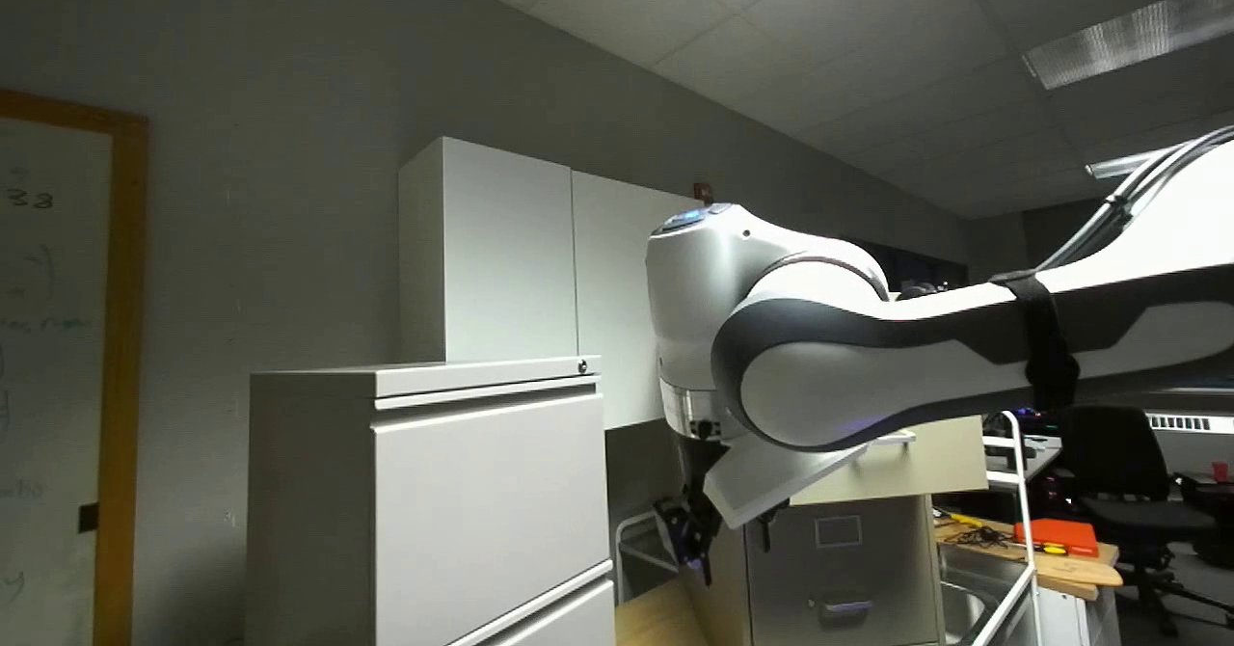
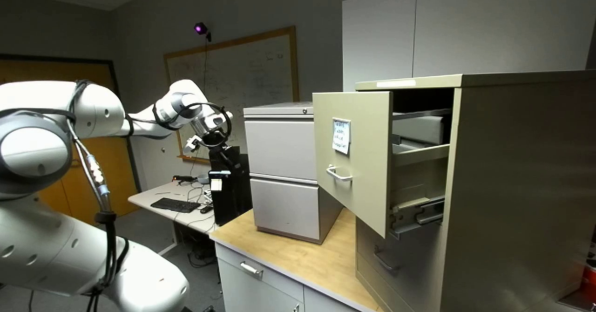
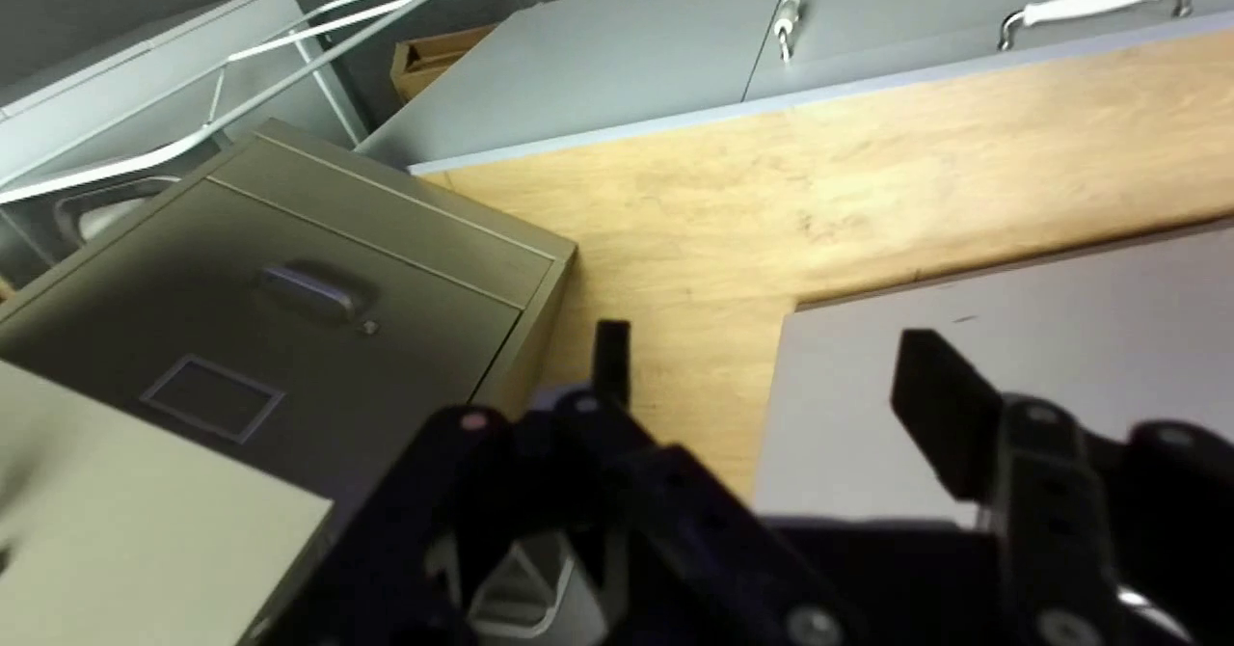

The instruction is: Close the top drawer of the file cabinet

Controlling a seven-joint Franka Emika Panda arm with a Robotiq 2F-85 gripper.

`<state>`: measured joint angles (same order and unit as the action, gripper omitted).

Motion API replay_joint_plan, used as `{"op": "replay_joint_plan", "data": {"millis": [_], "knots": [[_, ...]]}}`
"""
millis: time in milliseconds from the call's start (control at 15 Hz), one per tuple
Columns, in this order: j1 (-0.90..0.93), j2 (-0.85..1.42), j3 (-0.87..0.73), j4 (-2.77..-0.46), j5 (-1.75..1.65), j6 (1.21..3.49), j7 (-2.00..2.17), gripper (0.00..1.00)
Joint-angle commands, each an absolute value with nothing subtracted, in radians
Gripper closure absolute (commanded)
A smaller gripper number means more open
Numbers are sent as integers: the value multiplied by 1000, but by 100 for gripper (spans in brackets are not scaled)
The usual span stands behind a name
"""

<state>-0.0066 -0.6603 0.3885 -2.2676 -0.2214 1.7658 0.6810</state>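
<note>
The top drawer [image 2: 368, 177] of the beige-tan file cabinet [image 2: 517, 186] is pulled out, with a grey box inside it. Its front carries a paper label [image 2: 341, 136] and a light handle [image 2: 339, 174]. The drawer front also shows in an exterior view [image 1: 930, 458] partly behind the arm, and at the lower left of the wrist view [image 3: 145, 521]. The cabinet's lower drawers are shut [image 3: 386, 231]. My gripper [image 3: 766, 381] is open and empty. It points downward in front of the cabinets, apart from the drawer front, and also shows in an exterior view [image 1: 737, 550].
A grey-white lateral cabinet [image 2: 284, 149] stands beside the file cabinet on a wooden counter [image 3: 675, 202]. A white two-door cupboard [image 1: 506, 260] hangs on the wall. A white rack frame [image 1: 1024, 511] stands beyond the file cabinet. A desk with a keyboard [image 2: 175, 205] is further back.
</note>
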Motion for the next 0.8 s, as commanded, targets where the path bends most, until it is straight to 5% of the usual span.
{"op": "replay_joint_plan", "data": {"millis": [0, 333, 733], "knots": [[-44, -693, 405, -2260, -348, 1775, 794, 58], [-79, -726, 378, -2285, -481, 1792, 989, 96], [-113, -759, 270, -2332, -495, 1836, 1154, 100]]}}
